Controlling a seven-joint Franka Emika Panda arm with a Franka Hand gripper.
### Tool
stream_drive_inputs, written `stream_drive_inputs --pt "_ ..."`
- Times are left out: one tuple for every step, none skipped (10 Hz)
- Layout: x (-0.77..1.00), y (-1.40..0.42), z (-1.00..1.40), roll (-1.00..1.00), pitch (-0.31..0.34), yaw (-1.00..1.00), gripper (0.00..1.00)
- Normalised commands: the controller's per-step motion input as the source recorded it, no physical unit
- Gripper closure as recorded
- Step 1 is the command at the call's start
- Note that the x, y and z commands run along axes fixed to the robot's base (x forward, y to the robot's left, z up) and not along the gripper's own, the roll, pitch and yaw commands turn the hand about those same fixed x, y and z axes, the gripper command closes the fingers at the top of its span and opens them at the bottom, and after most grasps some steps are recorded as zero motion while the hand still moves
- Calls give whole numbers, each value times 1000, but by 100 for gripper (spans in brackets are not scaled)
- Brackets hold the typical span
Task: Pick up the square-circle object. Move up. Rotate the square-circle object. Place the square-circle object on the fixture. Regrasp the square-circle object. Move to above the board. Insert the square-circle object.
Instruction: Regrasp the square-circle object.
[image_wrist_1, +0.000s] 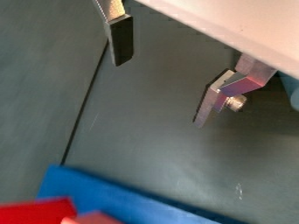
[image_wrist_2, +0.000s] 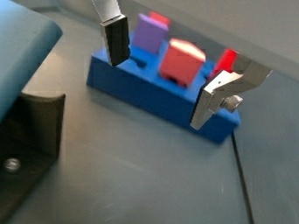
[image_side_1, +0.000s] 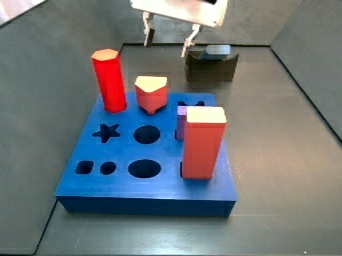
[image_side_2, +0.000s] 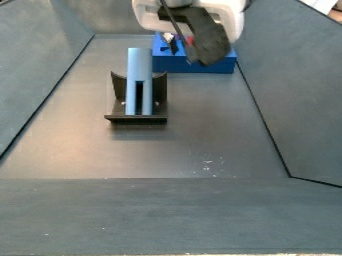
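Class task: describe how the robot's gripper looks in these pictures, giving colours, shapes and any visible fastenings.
The gripper has two flat silver metal fingers with dark rectangular pads. One finger is an angled bracket carrying a small screw. In both side views its body is a white housing with a dark underside.

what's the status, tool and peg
Tool open, empty, raised between fixture and board. Square-circle object leaning in fixture. Nothing in the way.

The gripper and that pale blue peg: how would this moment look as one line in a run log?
gripper: open, empty, raised between fixture and board | square-circle object: leaning on fixture | board: target hole not yet filled
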Motion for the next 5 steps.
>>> stream_drive_inputs --pt "-45 -22 0 1000 -201 -915 0" --pt "-47 -21 0 1000 -216 -918 0" --pt "-41 -17 0 1000 -233 -920 0" --pt "-41 -14 1 1000 -237 -922 0" --pt "-35 -17 -7 1000 -247 -925 0"
